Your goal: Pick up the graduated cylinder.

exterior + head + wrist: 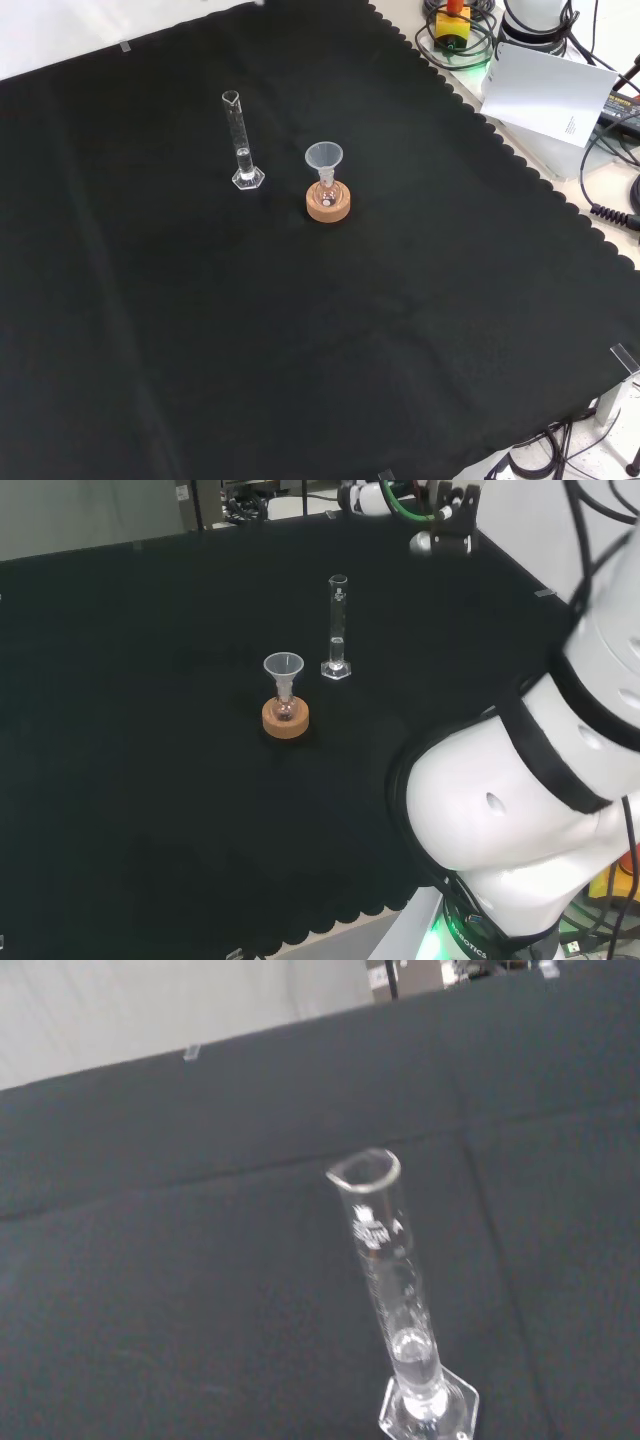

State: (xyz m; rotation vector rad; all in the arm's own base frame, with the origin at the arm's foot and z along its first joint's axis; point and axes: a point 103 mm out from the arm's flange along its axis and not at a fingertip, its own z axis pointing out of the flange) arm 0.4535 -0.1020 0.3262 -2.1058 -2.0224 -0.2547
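Graduated cylinder (337,630) stands upright on bench (150,780), just beside funnel-topped flask (284,691) on cork ring (285,718); robot hand state can't tell; a sideways bump could topple the tall narrow cylinder.

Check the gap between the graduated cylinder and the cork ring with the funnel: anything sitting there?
Nothing: in the front view only bare black cloth separates the graduated cylinder from the cork ring.
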